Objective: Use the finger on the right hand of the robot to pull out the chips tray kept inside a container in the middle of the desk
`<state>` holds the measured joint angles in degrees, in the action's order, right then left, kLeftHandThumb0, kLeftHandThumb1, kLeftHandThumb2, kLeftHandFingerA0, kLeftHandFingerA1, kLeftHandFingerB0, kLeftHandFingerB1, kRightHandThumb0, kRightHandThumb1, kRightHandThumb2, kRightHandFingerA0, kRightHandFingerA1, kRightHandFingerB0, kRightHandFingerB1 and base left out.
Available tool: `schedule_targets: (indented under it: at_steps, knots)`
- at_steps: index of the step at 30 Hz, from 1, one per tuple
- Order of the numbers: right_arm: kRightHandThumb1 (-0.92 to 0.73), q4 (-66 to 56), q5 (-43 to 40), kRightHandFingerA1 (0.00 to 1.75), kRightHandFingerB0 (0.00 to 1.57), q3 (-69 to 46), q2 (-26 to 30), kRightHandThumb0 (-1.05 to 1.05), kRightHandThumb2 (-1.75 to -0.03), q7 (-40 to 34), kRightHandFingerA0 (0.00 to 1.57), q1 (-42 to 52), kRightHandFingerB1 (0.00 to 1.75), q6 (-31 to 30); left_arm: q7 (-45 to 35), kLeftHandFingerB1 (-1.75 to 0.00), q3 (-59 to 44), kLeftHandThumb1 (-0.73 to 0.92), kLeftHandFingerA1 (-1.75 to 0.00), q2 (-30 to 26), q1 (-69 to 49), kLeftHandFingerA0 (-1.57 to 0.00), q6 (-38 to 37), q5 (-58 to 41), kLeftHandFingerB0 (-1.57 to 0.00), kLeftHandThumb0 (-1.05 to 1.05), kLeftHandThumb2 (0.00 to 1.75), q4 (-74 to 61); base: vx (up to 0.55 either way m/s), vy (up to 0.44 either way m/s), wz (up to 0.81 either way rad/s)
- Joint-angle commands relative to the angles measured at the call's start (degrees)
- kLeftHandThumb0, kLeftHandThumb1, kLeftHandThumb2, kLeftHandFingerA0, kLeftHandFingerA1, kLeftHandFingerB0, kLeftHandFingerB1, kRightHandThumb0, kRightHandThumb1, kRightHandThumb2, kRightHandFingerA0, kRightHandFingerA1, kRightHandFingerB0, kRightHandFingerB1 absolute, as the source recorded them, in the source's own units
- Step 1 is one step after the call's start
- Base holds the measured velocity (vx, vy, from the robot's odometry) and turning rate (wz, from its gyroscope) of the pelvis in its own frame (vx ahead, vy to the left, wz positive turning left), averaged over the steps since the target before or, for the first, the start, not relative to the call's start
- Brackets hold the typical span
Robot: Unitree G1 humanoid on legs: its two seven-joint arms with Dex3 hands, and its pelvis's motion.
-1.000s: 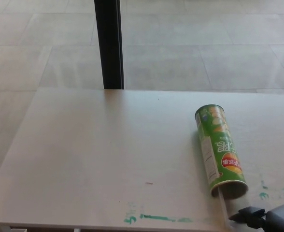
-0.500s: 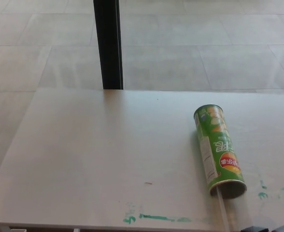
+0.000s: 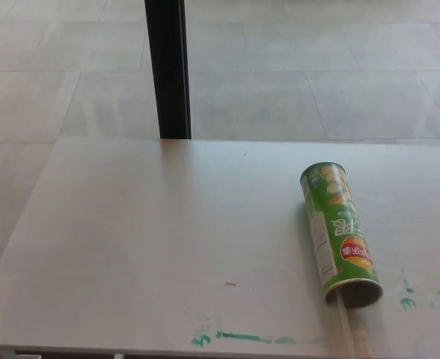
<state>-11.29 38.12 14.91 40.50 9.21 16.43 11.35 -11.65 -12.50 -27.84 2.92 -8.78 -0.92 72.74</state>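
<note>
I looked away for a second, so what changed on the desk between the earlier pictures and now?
The right robot hand, which showed at the desk's near right corner a second ago, drew back toward the robot and is now out of view. It let go of nothing visible. The green chips can lies on its side where it was, a clear tray strip poking from its open end on the desk.

Chips can [image 3: 340,232] label print (upside down) unreadable.

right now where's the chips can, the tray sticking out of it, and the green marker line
chips can [image 3: 338,230], head view, middle of its green side
tray [image 3: 346,321], head view, the clear strip past the can's open mouth
green marker line [image 3: 242,337], head view, mid-stroke near the desk's front edge
</note>
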Motion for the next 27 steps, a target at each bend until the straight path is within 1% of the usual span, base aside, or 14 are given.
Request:
schedule_targets:
  at_steps: [1,8,10,12,13,14,15,19,20,21,23,24,26,27]
  knots:
    - [-0.62,-0.72,-0.15,1.4,0.45,-0.75,0.76,-0.17,-0.59,2.69,0.81,3.44,0.42,-0.77,-0.13,-0.5,-0.52,0.7,-0.68,-1.57,-0.36,-0.54,-0.21,-0.37,-0.5,-0.48,0.61,-0.27,0.0,0.0,0.0]
    - [-0.6,-1.34,-0.2,1.34,0.46,-2.58,0.34,-0.19,-0.59,1.65,0.87,5.32,0.43,-0.1,0.25,-0.5,-0.19,0.72,-0.65,-1.54,-0.32,-0.55,-0.31,-0.04,-0.53,-0.48,0.61,0.03,0.0,0.0,0.0]
    - [-0.6,-1.96,0.33,1.34,0.36,-2.97,0.15,-0.18,-0.59,1.48,0.82,5.26,0.4,-0.53,0.03,-0.53,-0.12,0.71,-0.68,-1.6,-0.37,-0.55,-0.42,0.01,-0.54,-0.48,0.61,0.01,0.0,0.0,0.0]
    - [-0.6,-2.01,0.47,1.34,0.36,-3.22,-0.13,-0.18,-0.59,1.17,0.82,5.38,0.4,-0.57,0.01,-0.53,0.02,0.71,-0.68,-1.59,-0.43,-0.55,-0.37,0.11,-0.54,-0.48,0.61,-0.1,0.0,0.0,0.0]
    - [-0.6,-1.91,-0.08,1.34,0.3,-3.66,-0.52,-0.17,-0.59,0.57,0.82,5.2,0.38,-0.24,0.11,-0.53,-0.27,0.7,-0.69,-1.42,-0.53,-0.56,-0.53,-0.17,-0.55,-0.48,0.61,0.16,0.0,0.0,0.0]
    - [-0.42,-2.85,0.99,1.08,0.03,-4.33,-1.02,-0.16,-0.89,-0.05,0.94,4.22,0.47,-1.13,0.25,-0.53,-0.18,0.7,-0.71,-1.39,-0.56,-0.56,-0.56,-0.08,-0.53,-0.48,0.61,-0.01,0.0,0.0,0.0]
    - [-0.56,-2.37,1.78,1.18,0.09,-4.91,-1.64,-0.21,-0.61,-2.99,0.87,3.83,0.29,0.3,0.03,-0.53,-0.39,0.7,-0.71,-1.36,-0.75,-0.55,-0.73,-0.32,-0.53,-0.48,0.61,-0.05,0.0,0.0,0.0]
    - [-0.6,-5.19,-0.5,1.23,0.0,-7.24,-3.24,-0.17,-0.58,-0.7,0.82,2.39,0.08,-1.35,-0.44,-0.54,-0.5,0.72,-0.71,-1.44,-1.06,-0.54,-0.51,-0.43,-0.53,-0.47,0.61,-0.28,0.0,0.0,0.0]
    - [-0.56,-5.73,-0.98,1.13,0.0,-8.4,-4.9,-0.15,-0.57,-2.65,0.88,1.55,0.05,-1.41,-0.19,-0.52,-0.56,0.7,-0.71,-1.41,-1.22,-0.56,-0.64,-0.45,-0.52,-0.47,0.61,-0.3,0.0,0.0,0.0]
    - [-0.48,-6.34,-1.2,1.13,0.0,-9.14,-5.84,-0.15,-0.67,-3.54,0.93,1.17,0.04,-1.31,-0.28,-0.53,-0.73,0.7,-0.71,-1.36,-1.39,-0.56,-0.63,-0.64,-0.51,-0.47,0.61,-0.39,0.0,0.0,0.0]
    - [-0.52,-7.1,-0.44,1.14,0.0,-10.04,-7.12,-0.21,-0.74,-4.14,0.99,1.13,0.01,-1.2,-0.27,-0.56,-0.33,0.7,-0.72,-1.41,-1.95,-0.55,-1.27,-0.15,-0.53,-0.48,0.61,-0.61,0.0,0.0,0.0]
    - [-0.45,-7.24,-1.09,1.14,0.0,-10.62,-7.73,-0.16,-0.71,-4.65,0.96,0.67,0.07,-0.36,-0.48,-0.54,-0.31,0.71,-0.7,-1.46,-1.94,-0.55,-1.26,-0.14,-0.53,-0.49,0.61,-0.53,0.0,0.0,0.0]
    - [-0.48,-9.86,-1.45,1.14,0.0,-11.96,-9.1,-0.21,-0.72,-3.91,0.94,0.37,0.03,-1.27,0.14,-0.54,-0.36,0.69,-0.69,-1.31,-1.79,-0.56,-0.84,-0.1,-0.56,-0.48,0.61,-0.02,0.0,0.0,0.0]
    - [-0.53,-10.09,-1.4,1.16,0.0,-12.26,-9.56,-0.17,-0.56,-3.92,0.93,0.31,0.08,-1.18,0.26,-0.53,-0.35,0.69,-0.7,-1.28,-1.77,-0.57,-0.87,-0.06,-0.55,-0.48,0.61,0.1,0.0,0.0,0.0]
